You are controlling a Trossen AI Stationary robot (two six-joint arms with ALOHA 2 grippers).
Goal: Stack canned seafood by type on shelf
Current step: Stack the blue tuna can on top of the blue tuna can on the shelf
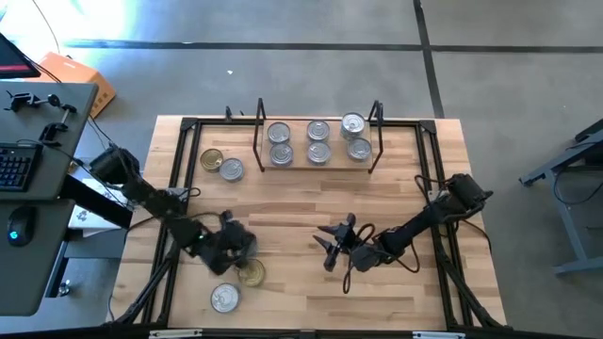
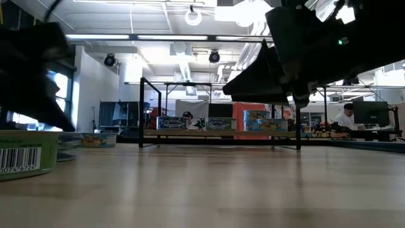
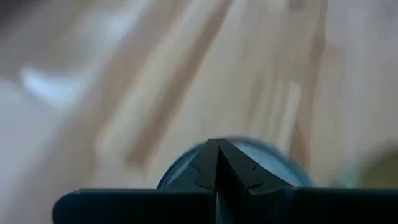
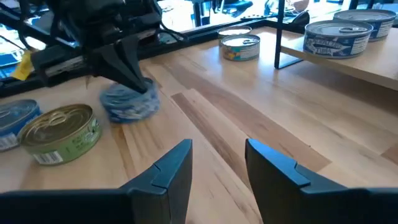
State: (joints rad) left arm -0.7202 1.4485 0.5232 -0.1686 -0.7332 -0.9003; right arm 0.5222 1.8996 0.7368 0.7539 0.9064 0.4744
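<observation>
Your shelf (image 1: 318,162) runs left-right at the table's far edge, carrying seven silver tins (image 1: 318,153). Two more tins sit left of it, one gold-lidded (image 1: 213,159). Near edge: gold tin (image 1: 252,274), silver tin (image 1: 224,298). Left gripper (image 4: 134,78) is pinched onto a blue-labelled tin (image 4: 129,104), seen from both wrists. Right gripper (image 4: 217,162) hangs mid-table, parted and empty.

— How's the light on your end?

— From overhead I see daylight glare washing the floor (image 1: 141,28) at upper left; the table (image 1: 311,282) is evenly lit. Down low, ceiling lamps (image 2: 193,16) flare and my arms read as silhouettes.

— And focus?

— The left wrist view is smeared with blur; the right is crisp, one blue tin (image 4: 129,102) motion-blurred.
</observation>
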